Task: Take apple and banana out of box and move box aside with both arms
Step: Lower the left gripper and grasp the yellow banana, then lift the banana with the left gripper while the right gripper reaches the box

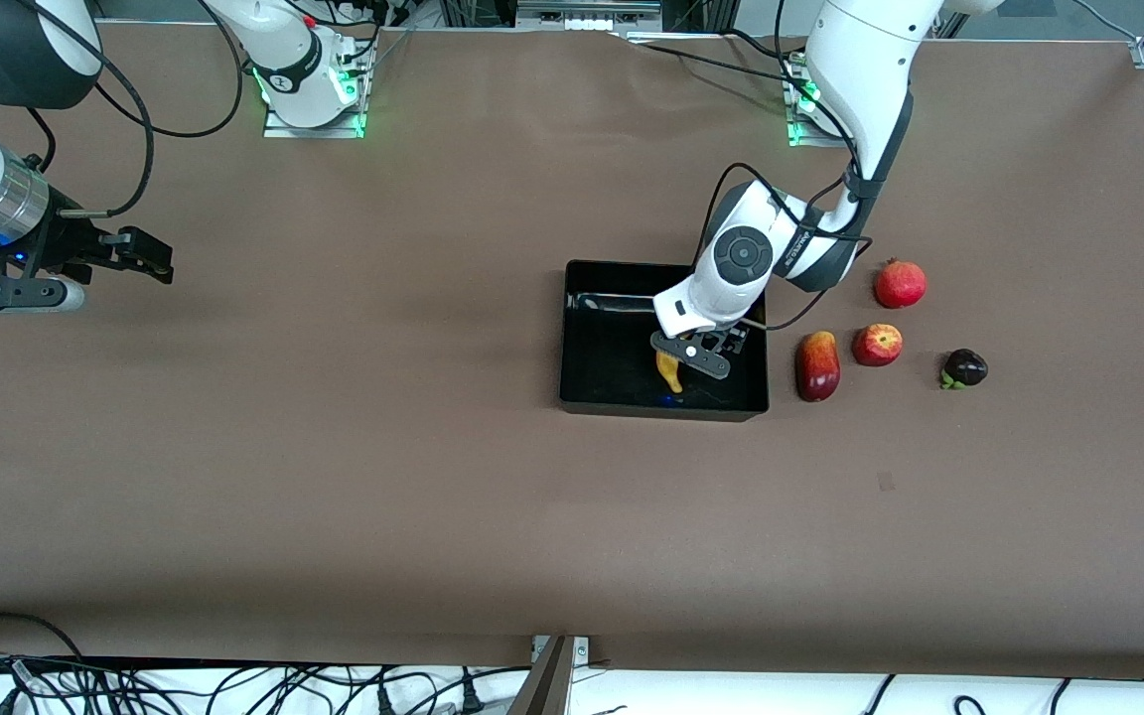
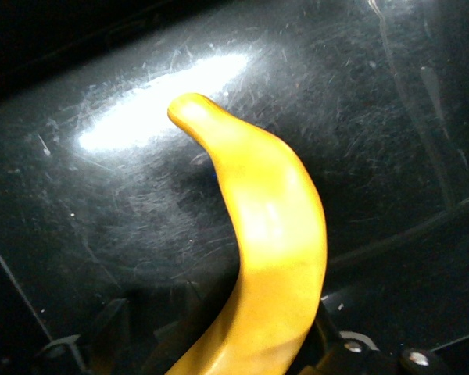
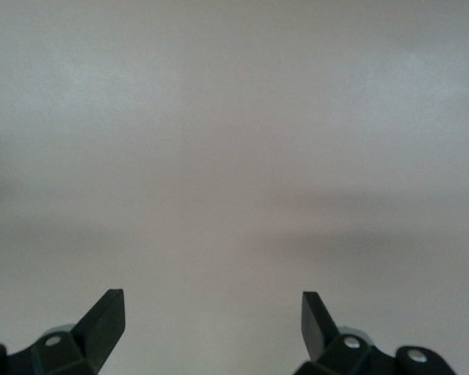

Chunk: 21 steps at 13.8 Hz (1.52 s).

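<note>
Curved glossy yellow banana point(image 2: 266, 242)

We found no text, label, brand, number or sign that we could read in any of the views; the small dark marks on the left arm's point(image 1: 810, 260) white shell just above the box point(image 1: 587, 392) were too small for us to make out

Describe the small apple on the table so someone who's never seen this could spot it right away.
Find the black tray mid-table; a cluster of fruit lies beside it toward the left arm's end. The apple sits in the middle of that cluster: small, round, red with yellow streaks, with no crown like the pomegranate and rounder than the oblong dark-red fruit.
</note>
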Available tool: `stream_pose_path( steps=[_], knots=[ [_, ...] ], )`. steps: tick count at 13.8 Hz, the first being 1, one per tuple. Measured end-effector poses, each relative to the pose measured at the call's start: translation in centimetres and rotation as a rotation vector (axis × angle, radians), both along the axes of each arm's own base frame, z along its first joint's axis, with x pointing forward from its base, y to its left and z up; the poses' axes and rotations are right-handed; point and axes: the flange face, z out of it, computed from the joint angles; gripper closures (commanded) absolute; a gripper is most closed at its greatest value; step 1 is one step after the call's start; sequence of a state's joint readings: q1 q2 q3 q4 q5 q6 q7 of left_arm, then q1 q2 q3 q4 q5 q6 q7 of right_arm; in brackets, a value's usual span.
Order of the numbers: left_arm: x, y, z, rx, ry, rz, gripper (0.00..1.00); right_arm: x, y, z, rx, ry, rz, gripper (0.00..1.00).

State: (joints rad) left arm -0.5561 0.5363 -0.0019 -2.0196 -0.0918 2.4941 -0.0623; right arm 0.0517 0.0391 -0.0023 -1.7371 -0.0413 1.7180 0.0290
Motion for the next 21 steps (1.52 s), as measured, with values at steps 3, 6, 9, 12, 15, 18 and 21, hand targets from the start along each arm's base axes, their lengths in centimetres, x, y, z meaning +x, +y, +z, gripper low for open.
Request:
stream_pose_path(
  steps=[3, 6, 9, 12, 15, 18, 21],
  knots=[
    [0.0, 0.0, -0.1, 0.000, 0.001, -0.001, 1.00, 0.0, 0.0, 0.0, 0.000, 0.001, -0.002, 0.00],
    [0.1, 0.0, 0.3, -0.002, -0.006, -0.002, 1.00, 0.0, 0.0, 0.0, 0.000, 0.001, -0.003, 0.00],
    [0.4, -0.3, 1.8, -0.015, -0.025, -0.004, 1.00, 0.0, 0.0, 0.0, 0.000, 0.001, -0.006, 0.00],
    [0.3, -1.2, 4.6, -0.029, -0.030, -0.015, 1.00, 0.0, 0.0, 0.0, -0.001, 0.002, -0.013, 0.00],
    [0.3, -1.4, 8.4, -0.039, -0.038, -0.021, 1.00, 0.0, 0.0, 0.0, -0.001, 0.001, -0.018, 0.00],
    [0.6, -0.5, 11.8, -0.044, -0.044, -0.007, 1.00, -0.1, 0.0, 0.1, -0.001, 0.002, -0.018, 0.00],
    [2.2, 3.0, 15.2, -0.046, -0.043, 0.017, 1.00, 0.0, 0.0, 1.0, -0.001, -0.009, -0.018, 0.00]
  ],
)
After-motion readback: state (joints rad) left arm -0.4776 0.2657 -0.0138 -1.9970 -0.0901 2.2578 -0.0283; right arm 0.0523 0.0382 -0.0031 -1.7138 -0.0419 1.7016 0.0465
